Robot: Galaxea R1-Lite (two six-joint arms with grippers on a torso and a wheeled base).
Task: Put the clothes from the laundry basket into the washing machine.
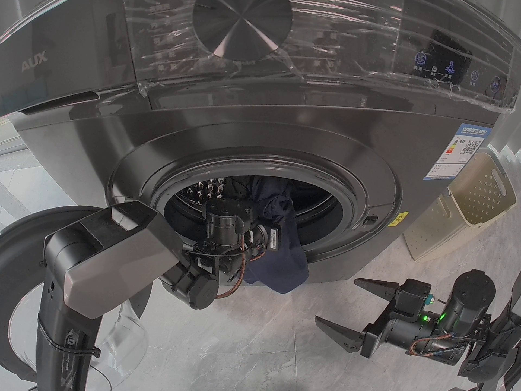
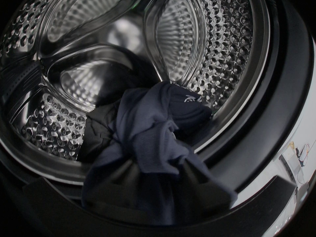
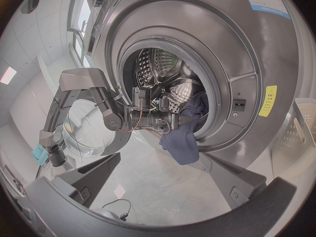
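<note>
**Head view.** The washer (image 1: 325, 137) stands with its door (image 1: 32, 278) swung open at lower left. My left arm (image 1: 228, 229) is at the drum mouth, centre frame. A navy cloth (image 1: 279, 245) lies across the lip just right of that arm, with its tail hanging down the front panel. My right tool (image 1: 336, 302) sits at lower right above the floor (image 1: 244, 343). It is wide open, holds nothing, and is well apart from the cloth. The basket (image 1: 483, 191) stands at the right edge beside the washer. I cannot tell what it contains.

**Right wrist view.** My left tool (image 3: 189, 119) is at centre frame, touching the bunched upper part of the cloth. It is about half open, but I cannot tell whether it grips.

**Left wrist view.** The drum (image 2: 197, 33) holds the cloth's upper part, heaped at centre. A darker cloth (image 2: 98, 129) lies just beside it, deeper in.

**Finding.** The cloth's long axis runs from inside the drum, over the lip and down outside. The left arm is by far the nearer. In my judgement the task is unfinished for this item, because the hanging tail must go inward past the lip.
</note>
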